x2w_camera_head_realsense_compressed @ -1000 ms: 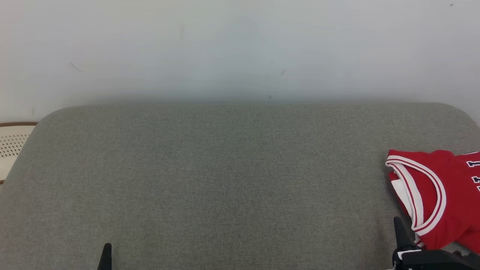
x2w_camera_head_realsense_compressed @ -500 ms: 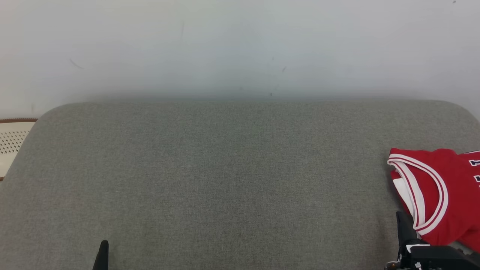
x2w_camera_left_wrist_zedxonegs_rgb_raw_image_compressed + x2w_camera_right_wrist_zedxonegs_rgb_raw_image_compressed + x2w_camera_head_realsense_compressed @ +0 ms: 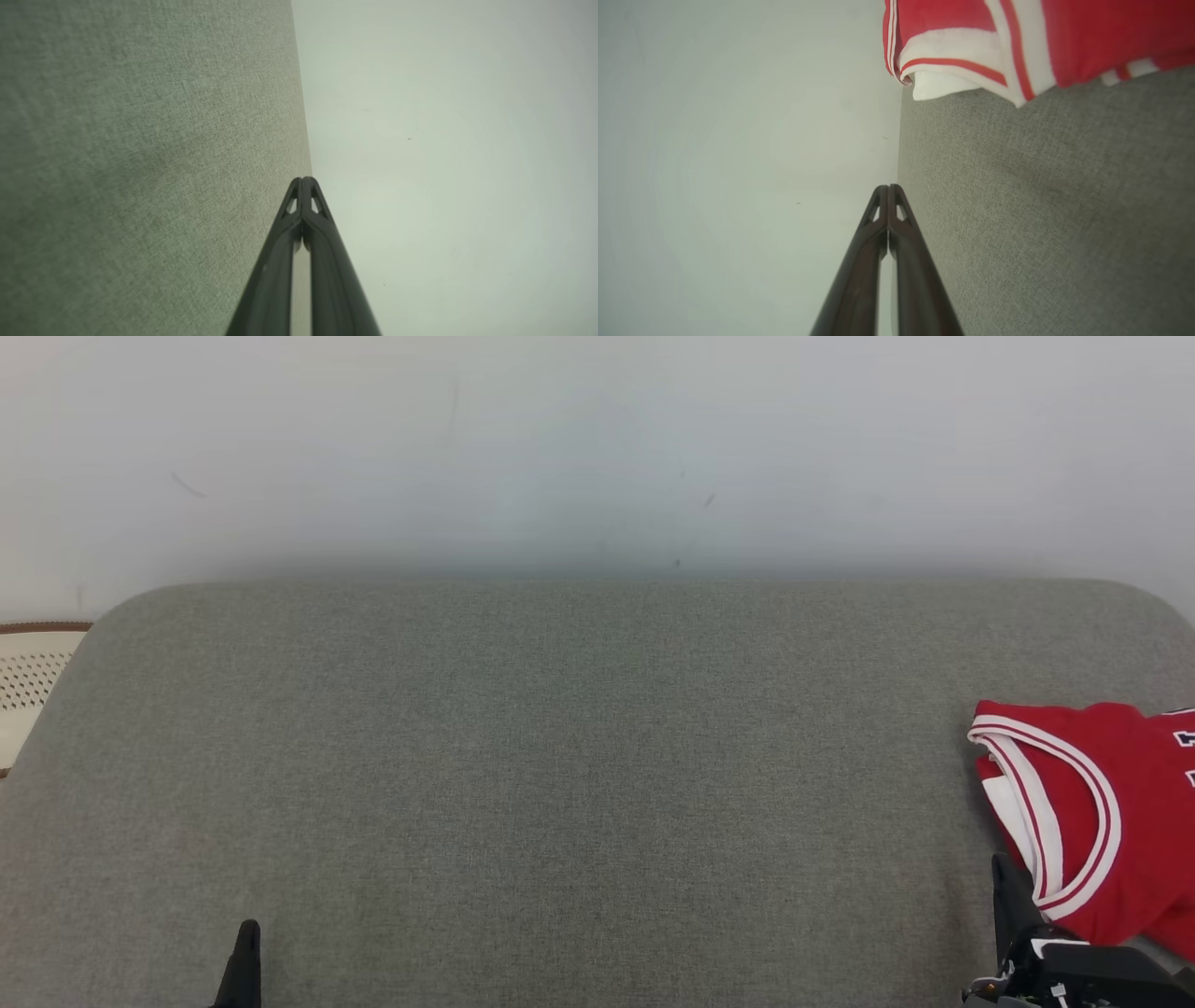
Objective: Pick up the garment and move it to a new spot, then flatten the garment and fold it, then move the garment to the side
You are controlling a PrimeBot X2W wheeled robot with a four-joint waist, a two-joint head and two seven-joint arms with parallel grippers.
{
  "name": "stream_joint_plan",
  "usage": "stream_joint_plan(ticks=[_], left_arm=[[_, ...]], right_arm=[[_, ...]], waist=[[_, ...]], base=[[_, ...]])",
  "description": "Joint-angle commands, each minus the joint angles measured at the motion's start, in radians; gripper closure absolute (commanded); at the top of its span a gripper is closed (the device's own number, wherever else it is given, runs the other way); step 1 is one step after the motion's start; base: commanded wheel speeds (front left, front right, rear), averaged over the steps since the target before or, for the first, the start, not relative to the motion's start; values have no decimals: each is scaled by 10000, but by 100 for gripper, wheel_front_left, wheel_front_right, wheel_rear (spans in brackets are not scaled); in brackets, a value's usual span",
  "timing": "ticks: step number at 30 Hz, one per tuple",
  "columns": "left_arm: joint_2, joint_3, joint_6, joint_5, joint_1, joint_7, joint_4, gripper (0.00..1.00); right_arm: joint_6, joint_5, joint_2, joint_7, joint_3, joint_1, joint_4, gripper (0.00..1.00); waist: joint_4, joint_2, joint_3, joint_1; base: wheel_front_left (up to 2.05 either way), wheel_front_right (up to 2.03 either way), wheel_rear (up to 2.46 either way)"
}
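garment (image 3: 1092, 812) on cushion (image 3: 560, 756) far R | R claw (image 3: 1003, 870) beside it | wall (image 3: 597, 448) behind

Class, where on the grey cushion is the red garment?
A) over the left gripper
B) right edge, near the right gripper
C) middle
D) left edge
B: the red garment lies at the right edge of the grey cushion, beside the right gripper.
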Motion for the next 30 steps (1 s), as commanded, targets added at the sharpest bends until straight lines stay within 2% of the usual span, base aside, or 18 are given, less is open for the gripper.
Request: stream_joint_plan(ticks=[1,21,30], left_arm=[[10,51,-86,-230,-99,82,-87,100],[10,255,-185,-1588,-176,428,-197,100],[10,244,-186,-1559,-165,421,-193,100]], right_arm=[[-5,248,29,43,-39,-156,-76,100],[-5,1623,73,373,-250,-254,-172,100],[-5,1599,71,364,-243,-251,-166,100]], waist=[[3,-1,11,-1],[35,-1,168,-1],[36,-1,170,-1]], base=[[0,0,0],[0,0,0],[0,0,0]])
